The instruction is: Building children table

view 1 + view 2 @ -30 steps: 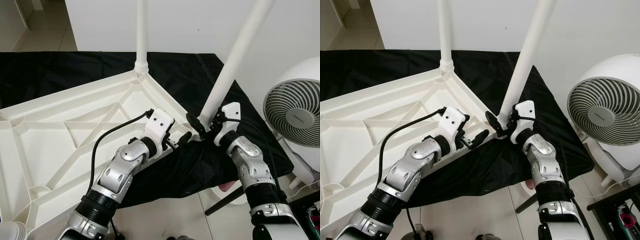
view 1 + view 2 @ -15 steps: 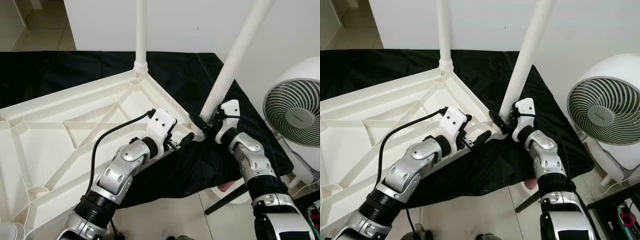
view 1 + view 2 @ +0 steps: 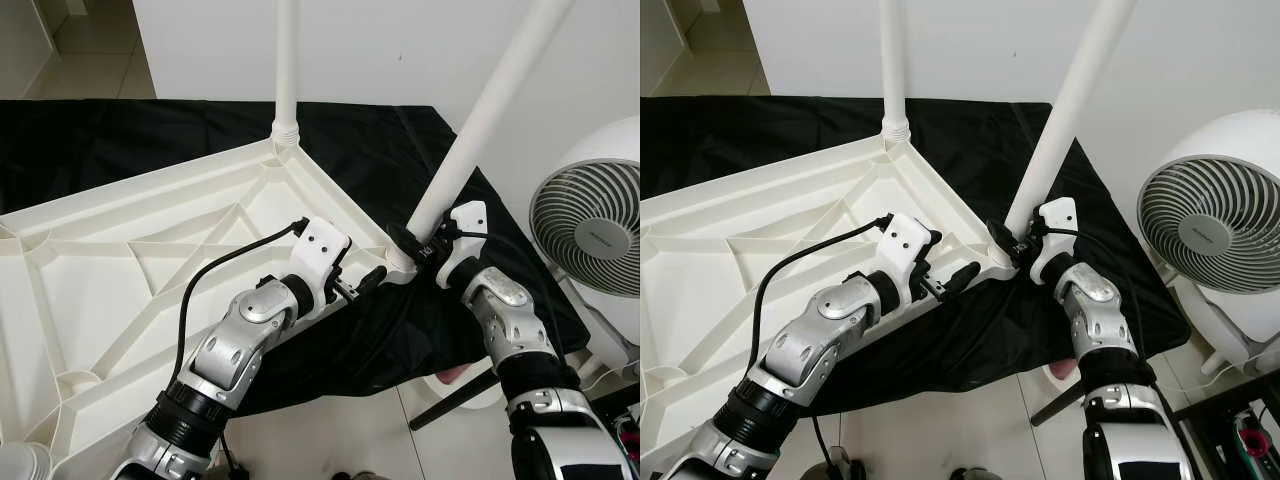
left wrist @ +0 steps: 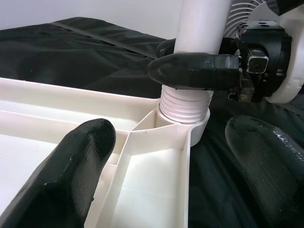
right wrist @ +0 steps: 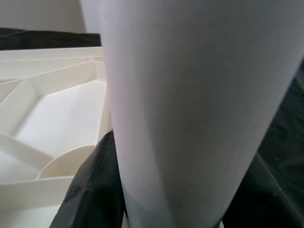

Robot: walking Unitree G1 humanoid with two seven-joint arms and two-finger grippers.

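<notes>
Now, right tool: clamped around the base of the tilted white plastic tube leg, just above its ribbed threaded collar, at the near right corner socket of the upturned white ribbed plastic tabletop.
Left tool: fingers apart, holding nothing, hovering at the tabletop's right rim just beside that corner.
Other leg: a second white tube leg stands upright in the far corner socket; the leaning one looks not yet fully seated.
Underlay: black cloth spread beneath the tabletop; a white round fan stands to the right.
Doing it well: bring the leaning leg upright over its socket before turning, so the threads probably catch squarely; the free left tool could press on the rim to stop the tabletop twisting.
Left wrist view: shows the collar's ridges sitting above the socket and one black fingertip across the tube.
Right wrist view: shows mostly the tube up close, with the tabletop's ribs beyond.
Eye views: give the lean of the leg, which the wrist views hide.
</notes>
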